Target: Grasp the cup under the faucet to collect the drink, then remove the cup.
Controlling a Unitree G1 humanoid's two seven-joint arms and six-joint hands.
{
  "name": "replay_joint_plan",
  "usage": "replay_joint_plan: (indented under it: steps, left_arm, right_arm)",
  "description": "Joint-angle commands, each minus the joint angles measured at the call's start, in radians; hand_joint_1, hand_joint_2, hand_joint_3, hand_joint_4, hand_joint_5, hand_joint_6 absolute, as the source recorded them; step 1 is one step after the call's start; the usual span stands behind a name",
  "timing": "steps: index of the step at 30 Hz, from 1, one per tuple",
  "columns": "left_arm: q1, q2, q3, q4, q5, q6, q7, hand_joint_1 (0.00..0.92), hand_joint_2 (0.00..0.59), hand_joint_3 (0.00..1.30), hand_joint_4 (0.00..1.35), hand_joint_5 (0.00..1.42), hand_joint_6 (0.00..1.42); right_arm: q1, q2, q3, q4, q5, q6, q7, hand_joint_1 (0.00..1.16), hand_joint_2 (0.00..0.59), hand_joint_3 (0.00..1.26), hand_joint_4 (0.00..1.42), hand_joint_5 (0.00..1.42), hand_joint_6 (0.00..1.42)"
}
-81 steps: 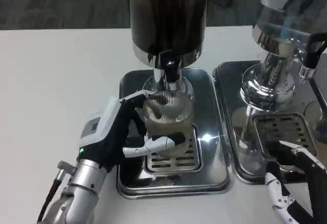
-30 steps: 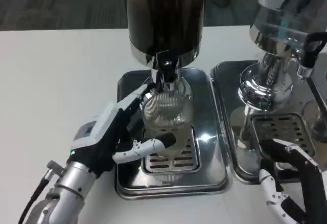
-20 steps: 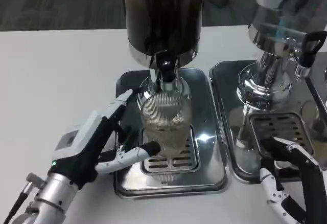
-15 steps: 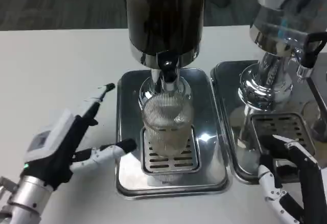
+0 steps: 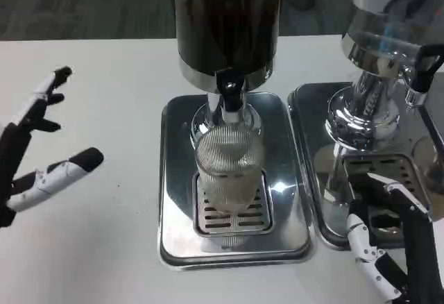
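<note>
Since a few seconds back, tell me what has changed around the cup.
The left robot hand let go of the cup and drew back to the left over the table, fingers now spread and empty. The cup stayed on the drip tray under the faucet. The right robot hand hardly moved, near the second tray.

Cup on drip tray grille, under faucet of centre dispenser. Second dispenser right (own tray). Left hand far left, right hand near right.
</note>
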Motion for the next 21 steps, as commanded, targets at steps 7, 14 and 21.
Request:
replay_joint_plan:
  steps: [7,14,21]
  left_arm:
    - [-0.113,-0.007,0.073,-0.019,-0.530,-0.002,-0.440,0.000,0.105,0.35,0.36,0.37,0.41]
    - [-0.190,-0.027,0.138,-0.061,-0.824,0.175,-0.764,0.000,0.133,0.40,0.41,0.40,0.44]
    - [-0.234,-0.014,0.174,-0.131,-0.986,0.505,-0.982,0.000,0.100,0.34,0.32,0.33,0.38]
  right_arm:
    - [-0.017,0.002,0.000,0.010,-0.011,-0.001,-0.016,0.47,0.486,0.42,0.39,0.40,0.52]
    - [-0.015,0.002,-0.003,0.005,-0.010,0.003,-0.011,0.47,0.480,0.42,0.39,0.40,0.52]
    - [-0.020,0.001,-0.003,0.006,-0.007,0.005,-0.005,0.45,0.488,0.42,0.39,0.40,0.49]
